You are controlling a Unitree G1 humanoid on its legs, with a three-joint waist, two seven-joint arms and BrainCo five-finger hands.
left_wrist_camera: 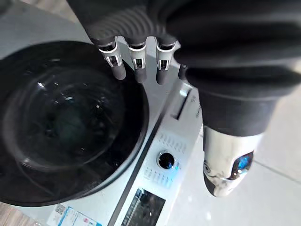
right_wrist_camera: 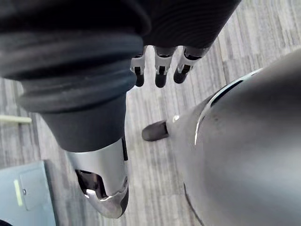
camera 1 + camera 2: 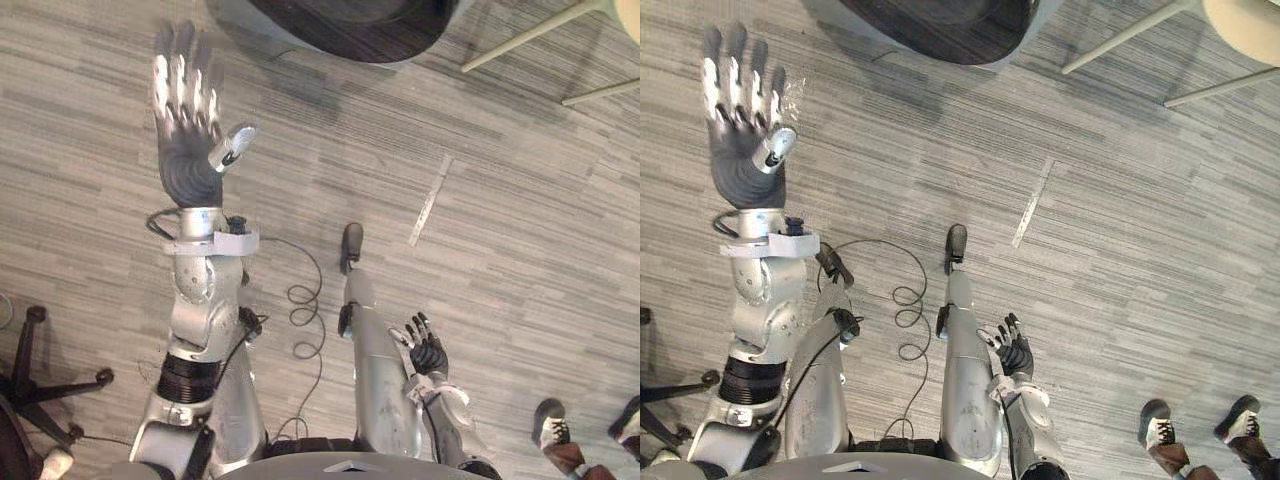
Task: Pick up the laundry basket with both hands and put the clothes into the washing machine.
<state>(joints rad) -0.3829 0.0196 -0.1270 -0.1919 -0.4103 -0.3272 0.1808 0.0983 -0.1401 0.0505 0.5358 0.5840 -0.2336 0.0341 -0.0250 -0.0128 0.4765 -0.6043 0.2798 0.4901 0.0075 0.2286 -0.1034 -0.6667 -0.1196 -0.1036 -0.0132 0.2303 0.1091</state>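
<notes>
Two hands, both holding nothing.

1. Left hand (image 3: 190,120): raised and stretched forward over the floor (image 3: 520,220), palm spread, fingers (image 1: 137,66) straight and slightly fanned, thumb out to the side. Released. In its wrist view the fingertips point at the washing machine.

2. Right hand (image 3: 428,352): low at the robot's right side, well apart from the left hand, fingers loosely relaxed, nothing in its grasp.

3. Washing machine (image 1: 178,122): pale front-loading body, ahead of the robot at the far edge of the eye views, beyond the left hand and not touched by it. Round door (image 1: 66,122): dark, glossy, with a glass centre; its lower curve also shows in the eye view. Whether the door is latched cannot be told. Control knob (image 1: 164,160): round, on the panel beside the door.

4. Floor: grey, with fine stripes in alternating blocks.

5. Tape strip (image 3: 431,200): pale, stuck on the floor at a slant, ahead and right of the robot.

6. Chair legs (image 3: 530,35): light-coloured, slanted, at the far right.

7. Office chair base (image 3: 40,385): black, spoked, at the near left.

8. One person's shoes (image 3: 552,425): brown and white, at the near right.
</notes>
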